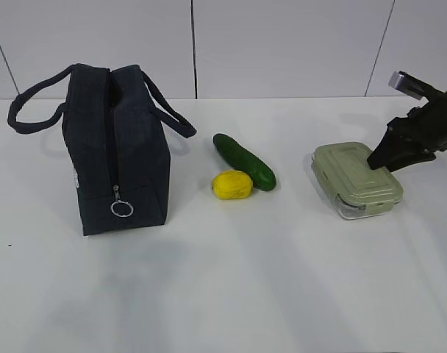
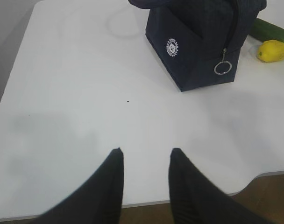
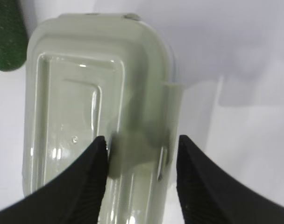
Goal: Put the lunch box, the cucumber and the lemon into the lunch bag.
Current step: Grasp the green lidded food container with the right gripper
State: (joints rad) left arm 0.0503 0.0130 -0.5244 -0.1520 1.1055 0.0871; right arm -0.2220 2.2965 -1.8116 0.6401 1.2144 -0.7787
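Observation:
The lunch box (image 1: 356, 180), clear glass under a sage-green lid, rests on the table at the right. My right gripper (image 1: 378, 160) comes down on its far right side. In the right wrist view the lunch box (image 3: 86, 93) fills the frame and the gripper (image 3: 142, 138) grips the lid's edge: one finger sits over the lid, the other just outside the lid's edge. The cucumber (image 1: 244, 160) and lemon (image 1: 232, 184) lie touching at the centre. The navy lunch bag (image 1: 117, 154) stands at the left. My left gripper (image 2: 146, 150) is open and empty, short of the bag (image 2: 198, 46).
The bag's zipper runs down its end face, with the silver ring pull (image 1: 121, 208) hanging low. Its loop handles (image 1: 32, 103) flop outward on both sides. The table's near edge (image 2: 254, 179) lies just below the left gripper. A white wall stands behind the table.

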